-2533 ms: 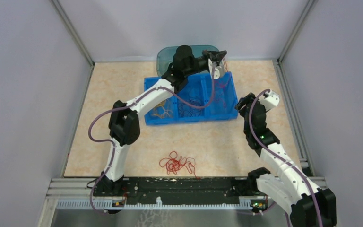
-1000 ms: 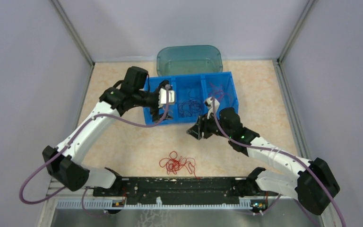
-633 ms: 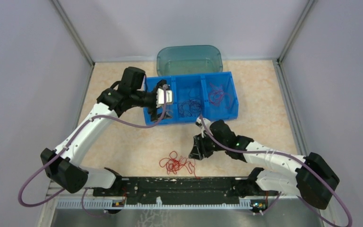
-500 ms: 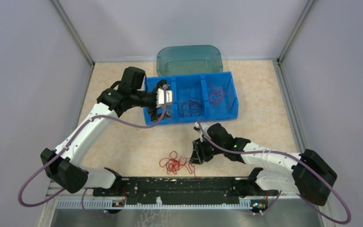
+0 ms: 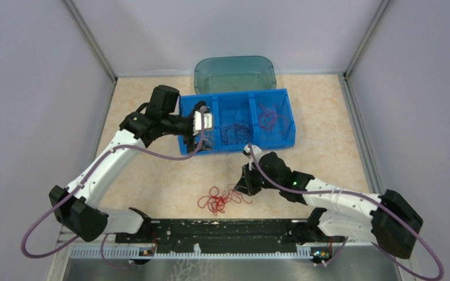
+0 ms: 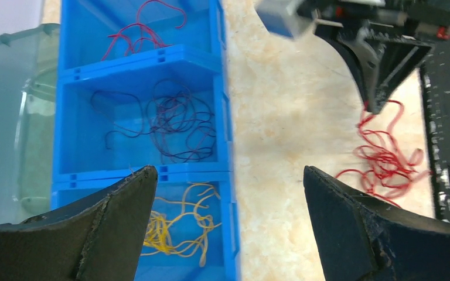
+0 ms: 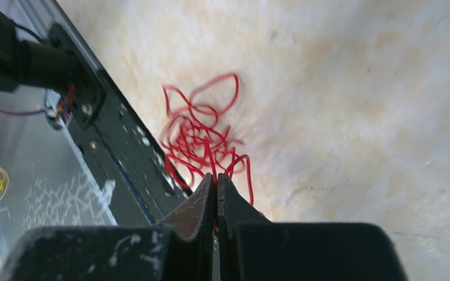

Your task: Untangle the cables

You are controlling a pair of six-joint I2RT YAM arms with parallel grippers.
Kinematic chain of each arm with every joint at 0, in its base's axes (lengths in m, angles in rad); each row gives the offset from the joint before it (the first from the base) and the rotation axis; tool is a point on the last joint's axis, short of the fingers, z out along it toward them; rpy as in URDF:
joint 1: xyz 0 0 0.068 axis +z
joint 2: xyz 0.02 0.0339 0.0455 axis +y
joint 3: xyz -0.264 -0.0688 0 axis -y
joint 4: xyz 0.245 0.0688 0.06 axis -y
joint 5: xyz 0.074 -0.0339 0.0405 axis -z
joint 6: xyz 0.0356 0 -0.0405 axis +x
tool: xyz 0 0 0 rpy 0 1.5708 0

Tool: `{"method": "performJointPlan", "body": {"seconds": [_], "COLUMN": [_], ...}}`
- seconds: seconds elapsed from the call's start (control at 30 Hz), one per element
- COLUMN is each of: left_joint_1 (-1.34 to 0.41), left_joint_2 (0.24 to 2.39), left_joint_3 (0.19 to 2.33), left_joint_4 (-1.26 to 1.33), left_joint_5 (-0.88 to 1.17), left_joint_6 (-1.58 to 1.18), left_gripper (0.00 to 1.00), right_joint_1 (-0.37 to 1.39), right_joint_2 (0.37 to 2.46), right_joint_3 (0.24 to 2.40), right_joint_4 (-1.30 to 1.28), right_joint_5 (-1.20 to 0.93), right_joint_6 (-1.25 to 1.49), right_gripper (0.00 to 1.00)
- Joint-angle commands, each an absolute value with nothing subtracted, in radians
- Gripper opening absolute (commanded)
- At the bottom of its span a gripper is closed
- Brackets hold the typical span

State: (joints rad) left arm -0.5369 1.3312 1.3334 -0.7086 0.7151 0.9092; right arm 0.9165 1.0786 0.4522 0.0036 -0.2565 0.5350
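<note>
A loose clump of red cables (image 5: 222,200) lies on the table near the front rail. My right gripper (image 5: 238,188) sits at its right edge, shut on a red strand; in the right wrist view the jaws (image 7: 217,178) are pressed together with red cable (image 7: 202,140) running into them. My left gripper (image 5: 202,126) hangs open and holds nothing over the left end of the blue bin (image 5: 222,147). The left wrist view, between the left gripper's (image 6: 228,170) wide-apart fingers, shows yellow cables (image 6: 170,231), dark cables (image 6: 170,120) and red cables (image 6: 140,29), each in its own compartment.
A clear teal lid (image 5: 234,73) lies behind the bin at the back wall. The black rail (image 5: 222,228) with the arm bases runs along the near edge, close to the red clump. Grey walls close in the left and right sides.
My right arm swung from beside the bin down to the red clump and shut on a strand; the clump has stretched slightly rightward. My left arm came back from the far side and stays open over the bin.
</note>
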Motion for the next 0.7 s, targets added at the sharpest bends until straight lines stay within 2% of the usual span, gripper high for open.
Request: {"method": "performJointPlan", "body": {"seconds": [0.0,0.2,0.33,0.43,0.53,0.67], "left_joint_1": [-0.54,-0.556,-0.616,-0.635,-0.637,-0.637], "left_joint_2": [1.26,1.188,1.153,1.145,1.159,1.177], "left_joint_3": [1.273,1.186,1.119,1.081,1.085,1.088], "left_joint_4": [-0.667,-0.579,-0.528,-0.466,-0.473,-0.522], "left_joint_5": [0.819,0.954,0.943,0.917,0.91,0.899], "left_joint_6": [0.776,0.591,0.569,0.551,0.575,0.625], "left_gripper": [0.99,0.99,0.99,0.95,0.87,0.66], "right_joint_1": [0.927,0.927,0.928,0.927,0.927,0.927], "right_joint_2": [0.928,0.885,0.913,0.942,0.959,0.975], "right_joint_3": [0.536,0.642,0.685,0.713,0.726,0.74], "right_joint_4": [0.106,0.147,0.201,0.227,0.248,0.265], "right_joint_5": [-0.152,-0.148,-0.199,-0.219,-0.226,-0.245], "right_joint_6": [0.455,0.372,0.358,0.353,0.345,0.343], "right_gripper": [0.0,0.0,0.0,0.0,0.0,0.0]}}
